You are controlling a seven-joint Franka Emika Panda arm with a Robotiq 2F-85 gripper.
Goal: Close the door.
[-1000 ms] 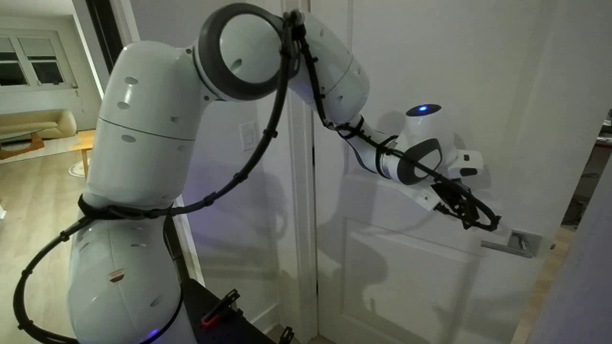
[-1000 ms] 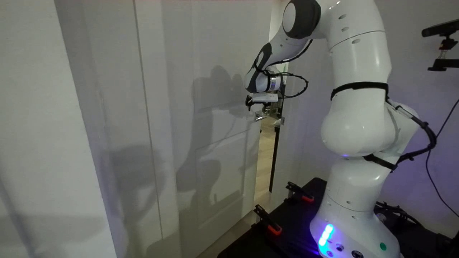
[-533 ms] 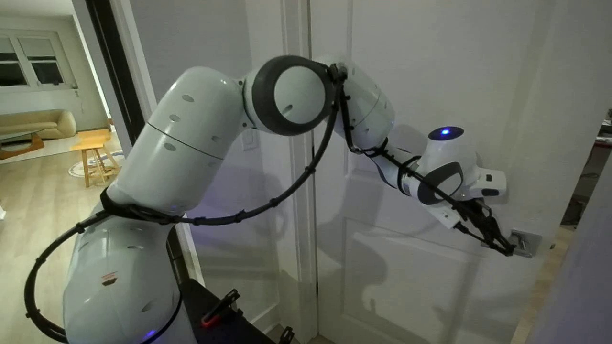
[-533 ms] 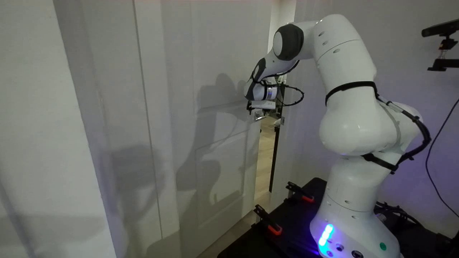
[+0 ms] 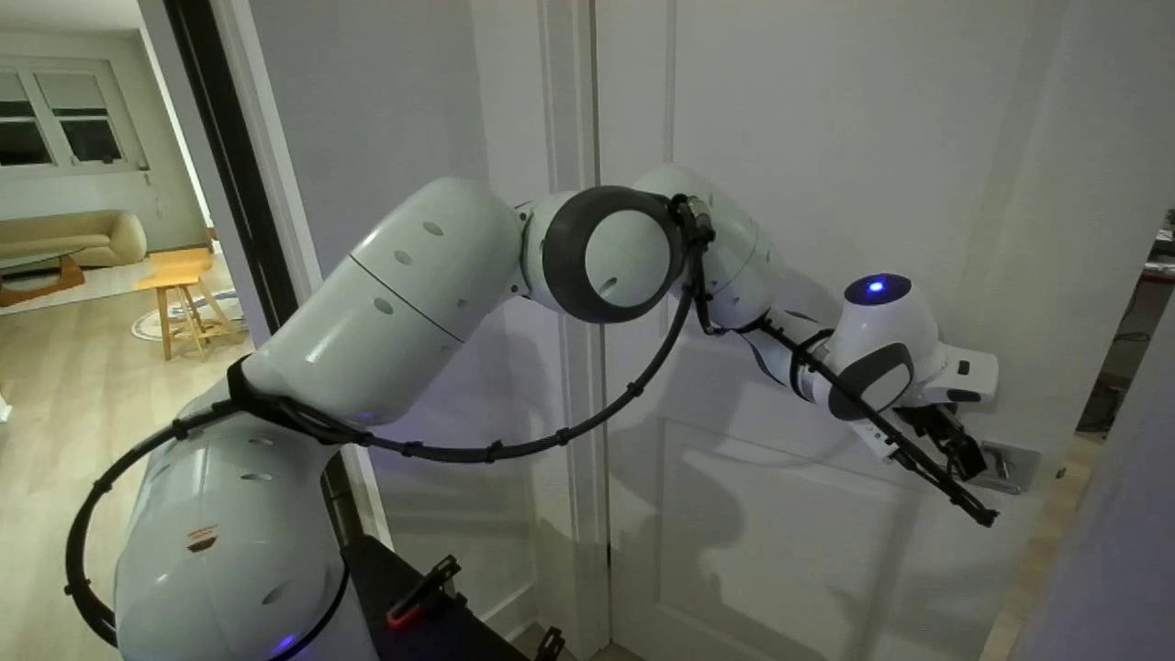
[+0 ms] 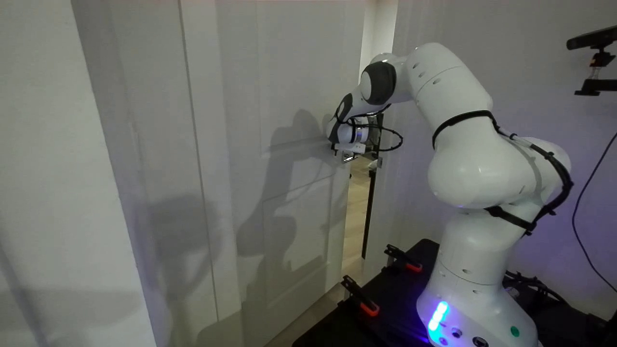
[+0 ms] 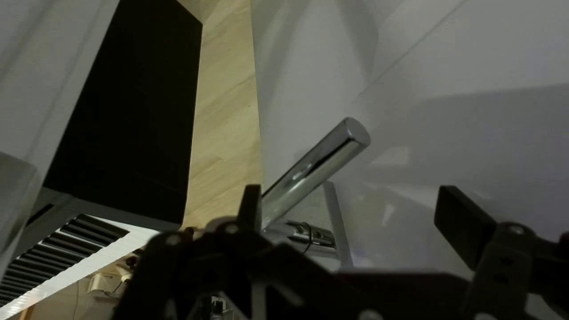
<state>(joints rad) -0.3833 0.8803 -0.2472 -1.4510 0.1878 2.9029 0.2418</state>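
Note:
The white panelled door (image 5: 789,551) stands ajar; it also shows in an exterior view (image 6: 299,236), with a gap along its handle edge. The silver lever handle (image 5: 1008,470) sits on a metal plate near that edge. In the wrist view the lever (image 7: 315,171) slants up from behind the left finger. My gripper (image 7: 351,209) is open, with its fingers wide apart and nothing gripped. The lever's base is near the left finger; whether they touch I cannot tell. In an exterior view the gripper (image 5: 964,459) is just beside the handle and partly covers it.
A black table (image 6: 332,327) with red-tipped clamps (image 6: 361,299) bears the arm's base. A wall (image 6: 409,193) stands across the gap from the door edge. Wooden floor (image 6: 355,207) and a black panel (image 7: 133,111) show through the gap. A dark cable loop (image 5: 955,496) hangs at the wrist.
The arm has reached forward and down. My gripper has dropped from above the handle to beside it. The door has not visibly moved.

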